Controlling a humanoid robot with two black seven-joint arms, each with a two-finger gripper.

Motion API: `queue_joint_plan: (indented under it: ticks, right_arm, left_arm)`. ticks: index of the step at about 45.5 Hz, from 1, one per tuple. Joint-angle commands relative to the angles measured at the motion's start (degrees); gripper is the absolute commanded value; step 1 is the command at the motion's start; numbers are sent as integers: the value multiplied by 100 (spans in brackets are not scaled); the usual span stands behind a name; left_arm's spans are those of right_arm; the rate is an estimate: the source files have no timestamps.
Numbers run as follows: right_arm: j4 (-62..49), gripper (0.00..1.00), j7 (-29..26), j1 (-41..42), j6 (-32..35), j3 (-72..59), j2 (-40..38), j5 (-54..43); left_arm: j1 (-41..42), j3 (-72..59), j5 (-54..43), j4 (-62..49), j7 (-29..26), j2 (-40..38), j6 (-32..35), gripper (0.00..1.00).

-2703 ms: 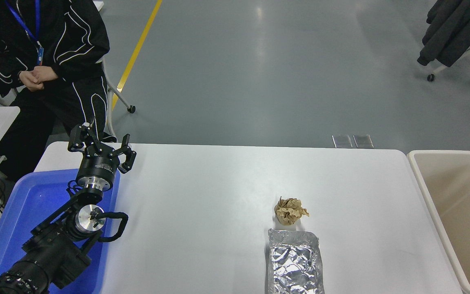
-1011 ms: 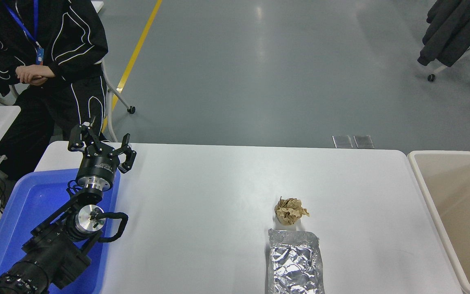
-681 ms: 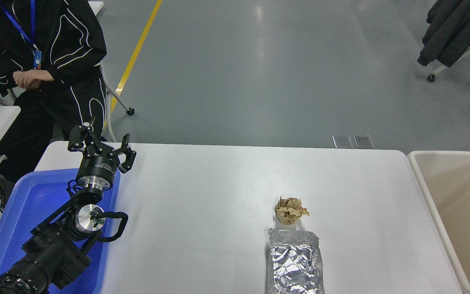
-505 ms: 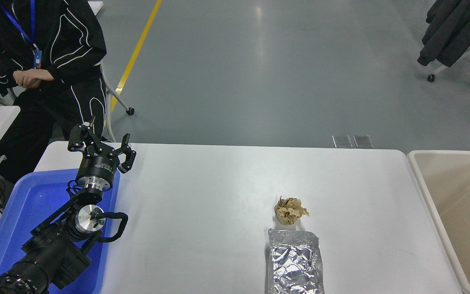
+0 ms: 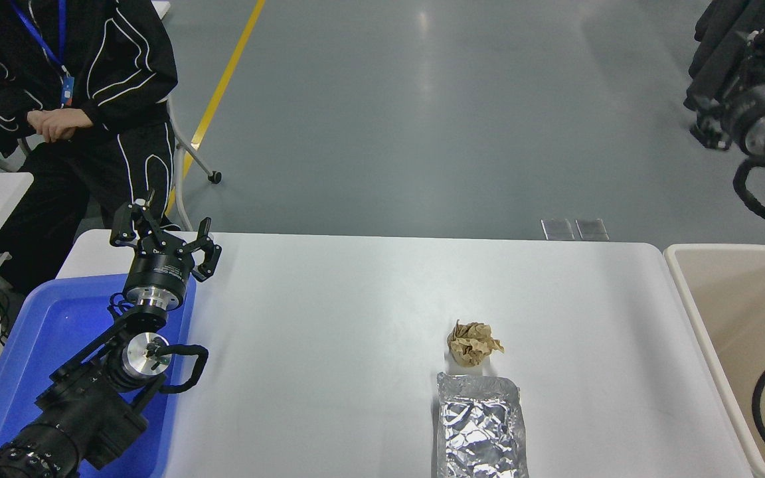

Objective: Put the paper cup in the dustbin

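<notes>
From the head view, the right claw hangs high at the far right, raised above and beyond the dustbin, and against the dark coat behind it I cannot tell whether it is spread or pinching anything. No paper cup shows anywhere; the tabletop, down and to that claw's left, carries only a crumpled brown paper ball and a foil tray. The left claw, fingers spread and holding nothing, sits parked over the blue tray, so the right arm is far nearer the bin, which lies below it.
</notes>
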Motion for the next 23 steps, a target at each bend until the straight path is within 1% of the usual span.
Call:
queue_joint_plan:
  ticks: [1,7,11,23]
  right_arm:
    - [300,99,999,-706,123,312,407,-17]
    - [405,99,1412,-1216,123,312,706,-34]
    - [432,99,1588,-1445,123,312,891,-34]
    - [353,99,1615,-1831,123,189,1313,-25]
  left_arm:
    - [0,0,0,0,-2,-1,0,100]
    - [0,0,0,0,-2,-1,0,100]
    - [0,0,0,0,7,-1,0,100]
    - [0,0,0,0,7,8,0,100]
